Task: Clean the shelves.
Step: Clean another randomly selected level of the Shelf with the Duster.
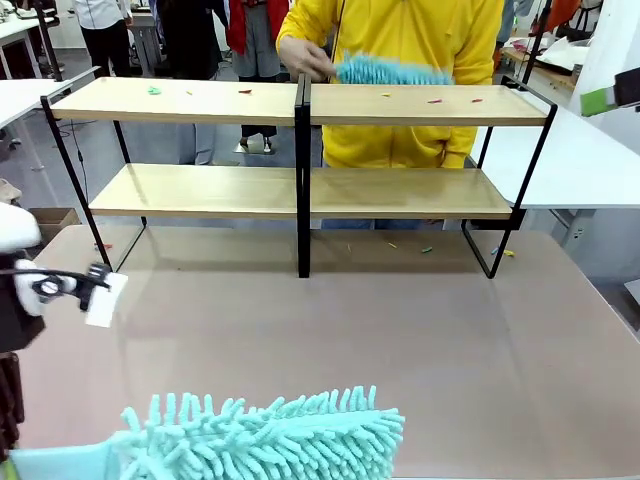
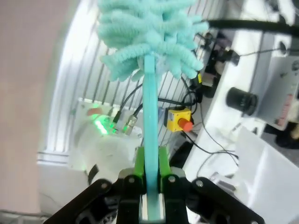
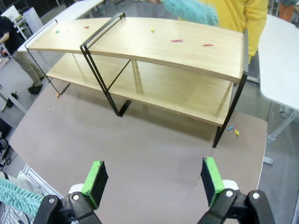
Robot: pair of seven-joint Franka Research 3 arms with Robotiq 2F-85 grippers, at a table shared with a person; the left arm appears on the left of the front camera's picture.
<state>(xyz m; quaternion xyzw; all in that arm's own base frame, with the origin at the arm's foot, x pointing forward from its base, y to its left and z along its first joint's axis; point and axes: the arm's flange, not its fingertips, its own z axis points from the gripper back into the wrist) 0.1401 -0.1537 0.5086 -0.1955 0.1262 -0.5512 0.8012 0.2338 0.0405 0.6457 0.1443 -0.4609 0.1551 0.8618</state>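
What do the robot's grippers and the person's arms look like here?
The left gripper and the right gripper are black, with silver screws and bright green finger pads. The white left arm carries a black cable with a white tag. The person wears long yellow sleeves.

Matt light-wood shelves (image 1: 120, 100) on black metal frame (image 1: 303, 190) (fluffy cloth duster (image 1: 270, 440), smooth plastic handle (image 2: 149, 121))
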